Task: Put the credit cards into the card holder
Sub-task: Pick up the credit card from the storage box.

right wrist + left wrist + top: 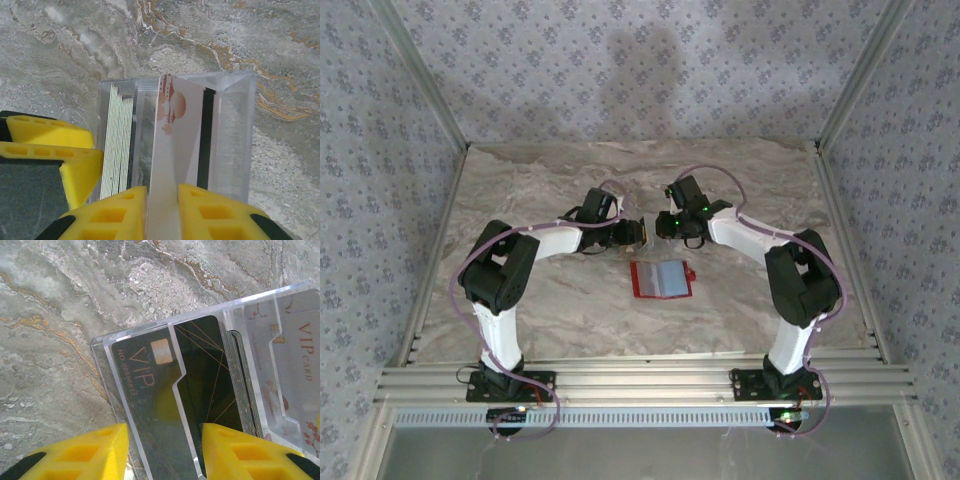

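The card holder [662,279] lies open on the marble table, red with pale clear pockets, in front of both grippers. The credit cards stand in a clear acrylic rack [235,315]: a dark VIP card [150,365] in front, pale VIP cards [300,350] behind. My left gripper [165,450] is part open across the rack's front compartment, with the dark card between its fingers. My right gripper [162,210] is closing on a pale card with a pinkish flower print [175,135] that stands in the rack [230,125]. A stack of card edges [117,145] fills the slot beside it.
The two grippers meet over the rack at the table's middle [650,230], fingers close together; a left finger [50,145] shows in the right wrist view. Metal frame rails [620,385] run along the near edge. Patterned walls enclose the table.
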Controlling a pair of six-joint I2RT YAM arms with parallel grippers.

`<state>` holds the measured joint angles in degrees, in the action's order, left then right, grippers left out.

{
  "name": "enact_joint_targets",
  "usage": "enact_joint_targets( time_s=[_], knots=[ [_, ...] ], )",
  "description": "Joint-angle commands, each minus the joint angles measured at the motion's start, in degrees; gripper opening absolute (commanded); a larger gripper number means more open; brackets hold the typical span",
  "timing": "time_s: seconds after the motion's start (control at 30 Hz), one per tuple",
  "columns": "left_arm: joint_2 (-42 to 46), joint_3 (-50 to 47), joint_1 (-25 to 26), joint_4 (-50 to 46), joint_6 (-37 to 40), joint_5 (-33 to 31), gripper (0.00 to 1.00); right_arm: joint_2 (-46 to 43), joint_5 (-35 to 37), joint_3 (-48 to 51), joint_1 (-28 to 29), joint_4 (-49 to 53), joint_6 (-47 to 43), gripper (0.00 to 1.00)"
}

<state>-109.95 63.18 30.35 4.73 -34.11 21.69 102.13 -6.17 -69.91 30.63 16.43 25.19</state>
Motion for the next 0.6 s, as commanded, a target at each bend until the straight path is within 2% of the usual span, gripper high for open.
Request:
enact_joint_targets(
  time_s=[0.0,0.57],
  knots=[
    [0.0,0.5,-0.6,0.1,-0.5,1.1,0.43,-2.6,1.2,0.6,-0.4,0.6,0.4,0.22],
    [-0.1,0.4,-0.8,0.3,-0.6,1.2,0.42,-2.8,1.4,0.7,-0.8,1.1,0.3,0.05]
  ],
)
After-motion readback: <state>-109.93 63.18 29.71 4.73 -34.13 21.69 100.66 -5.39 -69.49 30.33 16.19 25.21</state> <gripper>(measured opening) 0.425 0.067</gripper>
